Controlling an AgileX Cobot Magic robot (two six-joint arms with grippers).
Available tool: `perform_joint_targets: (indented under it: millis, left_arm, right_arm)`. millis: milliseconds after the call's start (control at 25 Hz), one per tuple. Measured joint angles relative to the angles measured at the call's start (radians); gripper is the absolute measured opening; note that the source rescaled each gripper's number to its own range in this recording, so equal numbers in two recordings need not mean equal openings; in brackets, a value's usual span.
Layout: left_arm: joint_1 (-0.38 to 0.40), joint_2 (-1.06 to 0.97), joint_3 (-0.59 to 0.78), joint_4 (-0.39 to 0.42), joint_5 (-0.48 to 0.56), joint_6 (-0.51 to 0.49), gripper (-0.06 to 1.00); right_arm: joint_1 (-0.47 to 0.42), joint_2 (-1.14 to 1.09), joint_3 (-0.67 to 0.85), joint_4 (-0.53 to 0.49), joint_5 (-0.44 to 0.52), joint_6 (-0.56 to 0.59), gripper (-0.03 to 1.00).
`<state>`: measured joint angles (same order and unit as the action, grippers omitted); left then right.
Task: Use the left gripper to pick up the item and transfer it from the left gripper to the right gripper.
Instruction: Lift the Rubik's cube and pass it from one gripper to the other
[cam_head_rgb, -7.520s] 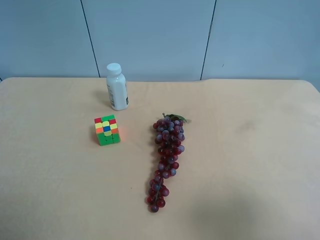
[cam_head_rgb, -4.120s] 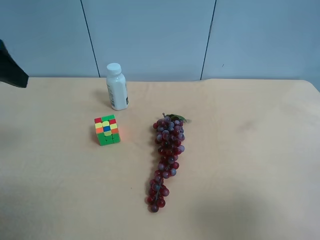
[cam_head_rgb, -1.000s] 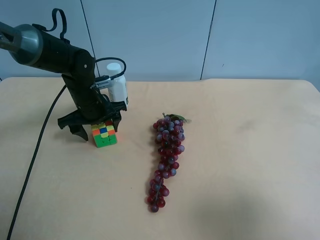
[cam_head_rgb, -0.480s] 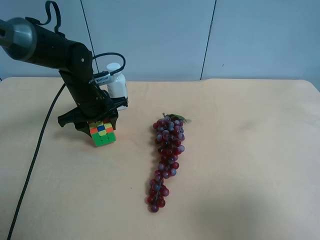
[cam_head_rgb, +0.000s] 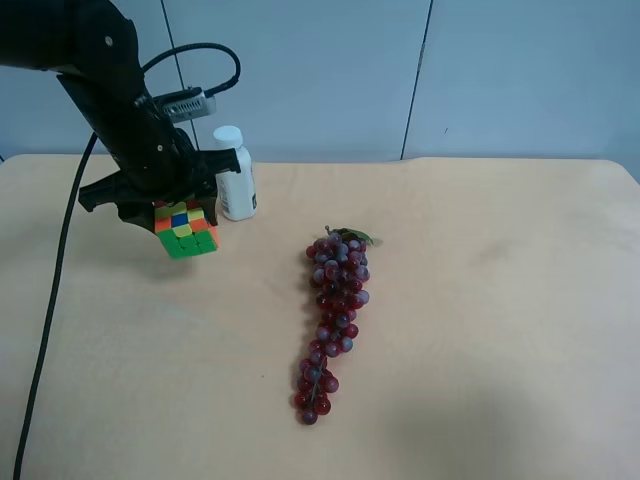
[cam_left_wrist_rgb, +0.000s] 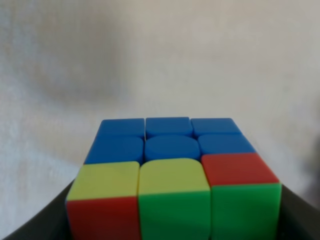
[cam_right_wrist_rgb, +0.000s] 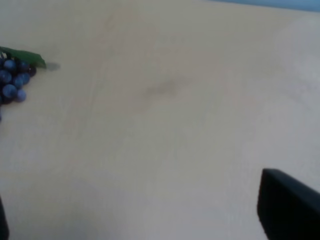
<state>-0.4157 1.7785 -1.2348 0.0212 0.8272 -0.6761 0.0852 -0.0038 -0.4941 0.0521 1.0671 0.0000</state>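
Black jaws on the left arm (cam_head_rgb: 110, 95) are clamped on the cube (cam_head_rgb: 186, 228), one finger on each of two opposite sides, holding it up near the exterior high view's left. From the left wrist, the cube shows blue squares on top and a yellow, yellow, red row nearest the camera.

Just behind it stands the white bottle (cam_head_rgb: 232, 175), upright with its cap on; its contents cannot be seen. It is close to the table's (cam_head_rgb: 500, 350) far edge, under the grey-blue wall (cam_head_rgb: 300, 70).

A grape bunch (cam_head_rgb: 335, 320) lies lengthwise mid-table, well apart from the cube. Beyond it, bare table runs to the view's right edge.

The right jaws stand wide over bare table, holding nothing.
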Motion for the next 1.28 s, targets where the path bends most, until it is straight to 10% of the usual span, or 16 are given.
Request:
perform_joint_targets:
  millis: [600, 1280]
  left_arm:
    - [-0.213, -0.208, 0.0, 0.015, -0.032, 0.258, 0.0]
    - [-0.45, -0.308, 0.224, -0.014, -0.526, 0.437, 0.0]
  right_arm:
    - [0.0, 0.0, 0.0, 0.0, 0.0, 0.0, 0.99]
    - [0.0, 0.0, 0.0, 0.0, 0.0, 0.0, 0.99]
